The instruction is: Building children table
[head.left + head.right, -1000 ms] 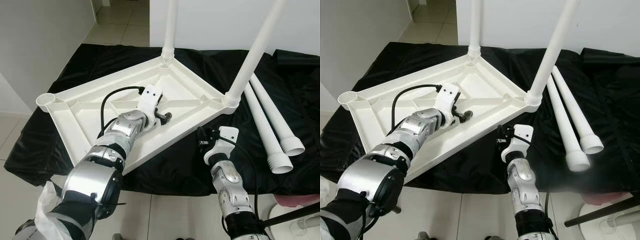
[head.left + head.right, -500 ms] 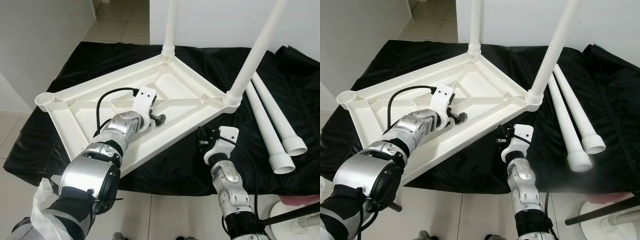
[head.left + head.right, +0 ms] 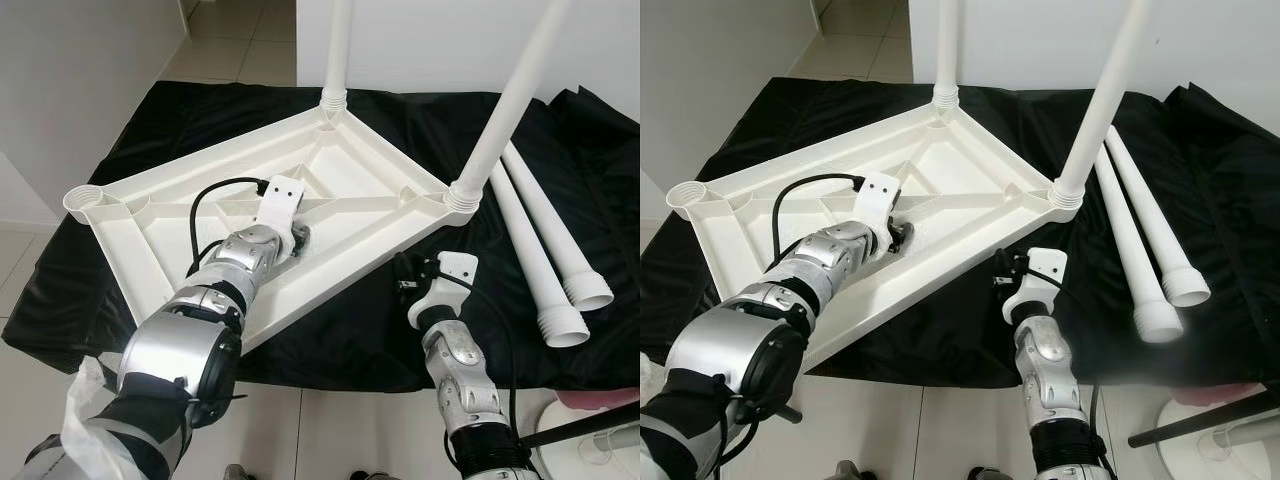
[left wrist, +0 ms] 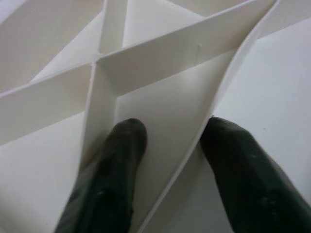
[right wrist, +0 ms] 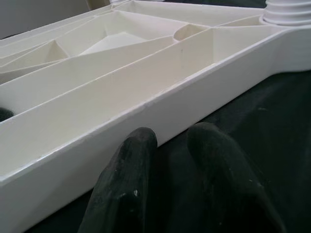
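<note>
A white plastic table top [image 3: 150,250] lies upside down on a black cloth. Two white legs stand upright in its sockets, one at the far corner [image 3: 338,50] and one at the right corner [image 3: 510,90]. My left gripper [image 3: 300,238] reaches down into the ribbed underside near the middle. It is open, its fingers [image 4: 124,145] straddling a thin rib [image 4: 194,141]. My right gripper [image 3: 405,272] hovers over the cloth just off the table top's near right edge. In the right wrist view its fingers [image 5: 141,145] are close together and hold nothing.
Two loose white legs [image 3: 530,260] lie side by side on the cloth at the right. An empty leg socket [image 3: 85,197] sits at the table top's left corner. A white wall stands behind the table and tiled floor surrounds it. A chair base [image 3: 590,430] is at bottom right.
My left gripper has slid a little to the left across the underside and dipped lower among the ribs. The right arm has stayed put.
</note>
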Controlling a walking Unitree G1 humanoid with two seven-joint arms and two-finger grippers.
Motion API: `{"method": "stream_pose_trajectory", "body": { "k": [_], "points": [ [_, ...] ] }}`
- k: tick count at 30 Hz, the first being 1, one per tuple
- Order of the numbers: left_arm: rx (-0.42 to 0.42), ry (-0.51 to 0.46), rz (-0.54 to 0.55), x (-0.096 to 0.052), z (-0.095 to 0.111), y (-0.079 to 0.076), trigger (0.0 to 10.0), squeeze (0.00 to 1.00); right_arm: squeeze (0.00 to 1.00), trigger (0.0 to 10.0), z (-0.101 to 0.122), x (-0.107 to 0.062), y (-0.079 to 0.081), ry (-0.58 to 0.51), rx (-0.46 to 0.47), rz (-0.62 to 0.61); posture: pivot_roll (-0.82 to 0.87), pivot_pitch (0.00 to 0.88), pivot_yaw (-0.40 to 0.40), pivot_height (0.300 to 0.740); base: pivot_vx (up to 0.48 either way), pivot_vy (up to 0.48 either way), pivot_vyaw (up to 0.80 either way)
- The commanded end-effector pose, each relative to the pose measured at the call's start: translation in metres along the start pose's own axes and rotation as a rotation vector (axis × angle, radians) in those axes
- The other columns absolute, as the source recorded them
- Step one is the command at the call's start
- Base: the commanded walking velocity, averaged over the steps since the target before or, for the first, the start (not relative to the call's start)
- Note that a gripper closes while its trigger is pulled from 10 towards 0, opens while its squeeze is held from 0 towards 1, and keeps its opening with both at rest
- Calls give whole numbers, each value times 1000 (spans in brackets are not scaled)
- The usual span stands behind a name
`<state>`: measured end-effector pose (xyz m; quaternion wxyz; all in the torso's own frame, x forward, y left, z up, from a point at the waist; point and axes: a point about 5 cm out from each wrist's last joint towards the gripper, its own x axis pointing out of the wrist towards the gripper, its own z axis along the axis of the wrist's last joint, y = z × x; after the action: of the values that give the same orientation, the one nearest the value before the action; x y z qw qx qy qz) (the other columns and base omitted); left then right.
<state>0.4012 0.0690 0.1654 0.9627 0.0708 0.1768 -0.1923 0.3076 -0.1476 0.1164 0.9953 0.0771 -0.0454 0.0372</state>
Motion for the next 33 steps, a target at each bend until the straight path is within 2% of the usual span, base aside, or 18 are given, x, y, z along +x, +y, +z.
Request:
{"method": "stream_pose_trajectory", "body": {
  "k": [1,12,13,14,17,18,19,21,22,24,27,28,29,30,33],
  "points": [
    [-20,37,46,0,-11,3,0,0,0,10000,-4,-3,-1,20,3,-3,-33,114,22,740,0,0,0],
    [12,10,35,2,-6,-6,0,0,0,10000,-4,-3,1,21,4,1,-32,114,24,740,0,0,0],
    [53,-10,-1,3,-4,-12,9412,0,0,10000,-4,-3,1,22,4,0,-33,117,25,740,0,0,0],
    [104,-41,-63,4,-1,-23,10000,0,0,10000,-5,-4,1,22,3,-1,-31,119,25,740,0,0,0],
    [115,-52,-86,4,0,-26,10000,0,0,10000,-5,-4,1,22,4,-2,-31,120,25,740,0,0,0],
    [138,-83,-112,4,3,-31,10000,0,0,10000,-5,-4,0,23,3,-3,-31,120,25,740,0,0,0],
    [97,-118,-168,3,6,-37,10000,243,0,10000,-5,-4,0,24,2,-4,-29,121,25,740,0,0,0],
    [64,-141,-205,3,8,-41,10000,243,0,10000,-5,-4,0,24,2,-5,-29,121,25,740,0,0,0],
    [34,-163,-248,2,11,-45,10000,1000,0,10000,-5,-4,0,25,2,-6,-27,122,26,740,0,0,0],
    [9,-213,-311,0,17,-50,10000,1000,0,10000,-5,-3,-1,24,4,-6,-26,123,26,740,0,0,0],
    [9,-266,-328,-3,25,-51,10000,1000,0,10000,-5,-3,0,24,4,-7,-27,122,27,740,0,0,0],
    [16,-299,-351,-5,28,-52,10000,957,0,10000,-5,-3,0,24,4,-7,-26,121,27,740,0,0,0],
    [22,-322,-367,-6,31,-53,10000,957,0,10000,-5,-3,-1,24,4,-7,-25,121,26,740,0,0,0],
    [23,-363,-408,-10,34,-53,10000,0,0,10000,-5,-3,-1,24,3,-6,-24,120,24,740,0,0,0],
    [39,-431,-459,-17,36,-48,10000,0,0,10000,-5,-2,-1,23,1,-6,-25,116,22,740,0,0,0]
  ]
}}
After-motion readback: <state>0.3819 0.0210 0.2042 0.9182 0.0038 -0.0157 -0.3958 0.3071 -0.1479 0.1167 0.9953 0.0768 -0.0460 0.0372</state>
